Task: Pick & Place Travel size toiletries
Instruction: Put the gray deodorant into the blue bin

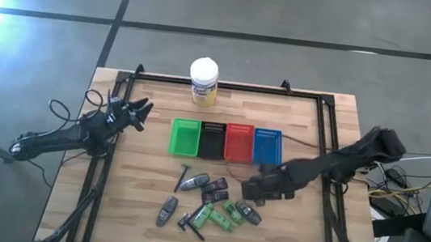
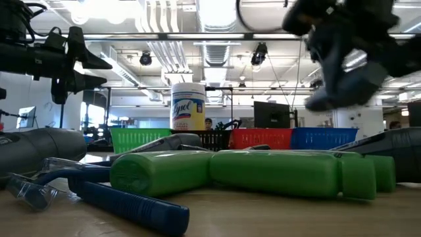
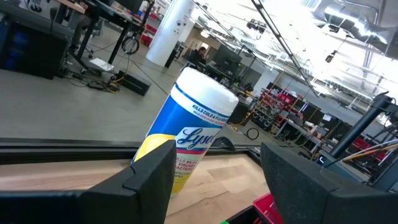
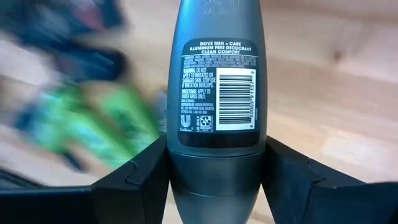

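The toiletries lie in a loose pile on the table's near middle: grey oval tubes (image 1: 195,182), green bottles (image 1: 203,215), dark packets (image 1: 214,192) and black razors (image 1: 180,178). In the low view the green bottles (image 2: 263,172) and a razor (image 2: 125,204) lie close in front. My right gripper (image 1: 252,189) hangs over the pile's right side, shut on a grey Dove deodorant tube (image 4: 214,74). My left gripper (image 1: 137,112) waits open above the table's left side, left of the green basket, facing the jar. My right gripper (image 4: 214,180) pinches the grey deodorant tube at its wider cap end (image 4: 214,165), one finger (image 4: 143,174) on each narrow side. The fingers slant down from the table's right. The tube sticks out forward past the fingertips with its label facing up. In the low view it is lifted clear of the table (image 2: 342,79).
Four mesh baskets stand in a row at mid-table: green (image 1: 185,136), black (image 1: 212,139), red (image 1: 238,142), blue (image 1: 266,145). A white-lidded yellow Lysol jar (image 1: 204,81) stands at the far edge. A dark frame (image 1: 323,141) borders the table.
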Controlling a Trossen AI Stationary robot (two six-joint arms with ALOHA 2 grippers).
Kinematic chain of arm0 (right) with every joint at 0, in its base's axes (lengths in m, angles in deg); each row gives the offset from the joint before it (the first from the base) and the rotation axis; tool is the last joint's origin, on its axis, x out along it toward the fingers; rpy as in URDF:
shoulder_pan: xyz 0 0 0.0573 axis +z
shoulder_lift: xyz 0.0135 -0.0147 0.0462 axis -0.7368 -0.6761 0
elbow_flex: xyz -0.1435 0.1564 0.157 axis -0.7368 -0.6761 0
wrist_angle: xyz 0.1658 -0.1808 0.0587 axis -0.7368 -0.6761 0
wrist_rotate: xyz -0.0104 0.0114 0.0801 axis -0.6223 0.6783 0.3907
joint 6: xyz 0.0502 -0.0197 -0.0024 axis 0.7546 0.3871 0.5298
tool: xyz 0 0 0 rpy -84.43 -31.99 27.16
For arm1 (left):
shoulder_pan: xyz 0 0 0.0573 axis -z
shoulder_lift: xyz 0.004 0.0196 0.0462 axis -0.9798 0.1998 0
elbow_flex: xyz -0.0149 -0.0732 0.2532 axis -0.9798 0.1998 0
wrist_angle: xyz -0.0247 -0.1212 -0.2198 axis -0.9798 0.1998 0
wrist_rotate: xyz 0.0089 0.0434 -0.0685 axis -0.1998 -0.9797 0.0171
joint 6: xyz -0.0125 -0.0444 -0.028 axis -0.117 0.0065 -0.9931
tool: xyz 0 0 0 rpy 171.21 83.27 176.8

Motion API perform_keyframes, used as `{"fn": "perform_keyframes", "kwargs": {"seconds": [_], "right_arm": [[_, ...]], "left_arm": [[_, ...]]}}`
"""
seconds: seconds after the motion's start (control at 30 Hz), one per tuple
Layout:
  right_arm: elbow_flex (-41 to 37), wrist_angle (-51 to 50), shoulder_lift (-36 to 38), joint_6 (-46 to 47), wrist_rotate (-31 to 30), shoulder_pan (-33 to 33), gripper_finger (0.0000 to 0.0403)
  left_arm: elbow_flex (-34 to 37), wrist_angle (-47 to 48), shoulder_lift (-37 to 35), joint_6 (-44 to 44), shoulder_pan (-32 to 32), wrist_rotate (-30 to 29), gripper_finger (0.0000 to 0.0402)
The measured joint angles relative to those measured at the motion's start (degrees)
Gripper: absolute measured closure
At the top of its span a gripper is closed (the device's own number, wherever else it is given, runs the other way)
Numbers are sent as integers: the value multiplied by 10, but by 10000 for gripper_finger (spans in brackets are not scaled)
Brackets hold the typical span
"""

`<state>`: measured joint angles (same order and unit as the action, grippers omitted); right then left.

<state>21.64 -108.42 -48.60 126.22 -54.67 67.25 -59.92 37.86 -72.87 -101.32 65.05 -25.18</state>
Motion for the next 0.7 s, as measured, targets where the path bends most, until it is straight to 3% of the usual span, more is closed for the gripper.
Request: {"fn": "perform_keyframes", "kwargs": {"seconds": [0.1, 0.2, 0.5, 0.7], "right_arm": [[2, -28, 52, 11, -72, -29, 209], [-3, -70, 89, -20, -88, -88, 209], [-37, -94, 94, -269, 18, -326, 209], [-43, -90, 31, -346, 67, -353, 209]], "left_arm": [[0, 0, 0, 0, 0, 0, 163], [0, 0, 1, 0, 0, 0, 163], [0, 0, 1, 0, 0, 0, 163], [0, 0, 2, 0, 0, 0, 163]]}}
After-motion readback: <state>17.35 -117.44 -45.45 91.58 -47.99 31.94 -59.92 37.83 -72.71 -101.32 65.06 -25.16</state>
